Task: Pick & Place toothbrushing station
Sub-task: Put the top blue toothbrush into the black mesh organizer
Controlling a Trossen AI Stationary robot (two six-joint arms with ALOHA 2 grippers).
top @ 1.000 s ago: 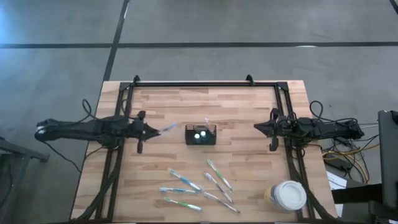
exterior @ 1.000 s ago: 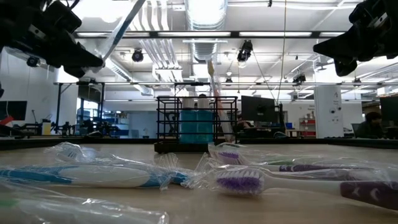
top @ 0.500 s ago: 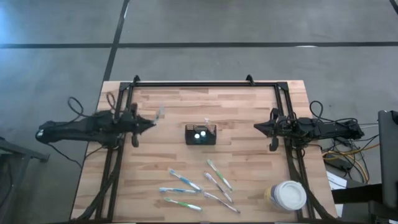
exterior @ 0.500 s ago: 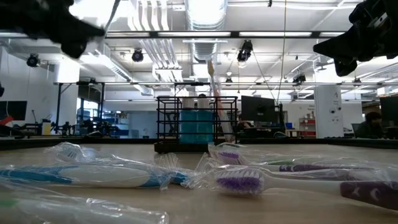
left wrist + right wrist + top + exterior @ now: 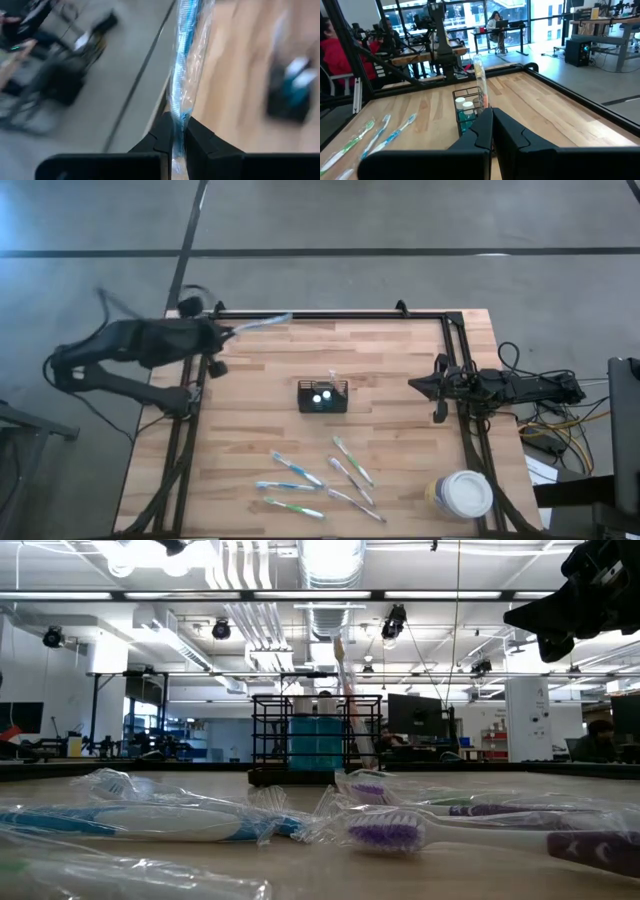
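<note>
The black wire-mesh caddy (image 5: 322, 396) stands mid-table with two white-capped tubes (image 5: 320, 394) inside and one toothbrush (image 5: 345, 690) upright in it, leaning on its rim. My left gripper (image 5: 228, 332) hovers high over the table's far left corner, shut on a plastic-wrapped blue toothbrush (image 5: 262, 323). My right gripper (image 5: 416, 386) waits shut at the table's right side, its fingers pointing at the caddy (image 5: 470, 107). Several wrapped toothbrushes (image 5: 296, 469) lie flat near the front edge. My left gripper pinches the wrapped blue toothbrush near one end (image 5: 178, 107) between its two fingers. The brush runs straight on ahead of the fingers, in line with them (image 5: 187, 30). It is lifted clear of the table, pointing along the far edge toward the right.
A large cup with a white lid (image 5: 465, 494) stands at the front right corner. A black frame rail (image 5: 330, 314) runs along the far edge, with side rails at left and right. Bare wood lies between the caddy and the far rail.
My left gripper has risen well above the table and drawn back from beside the caddy toward the far left corner, tipping and rolling as it went. It stays shut on the blue toothbrush, which has gone with it and now points along the far rail.
</note>
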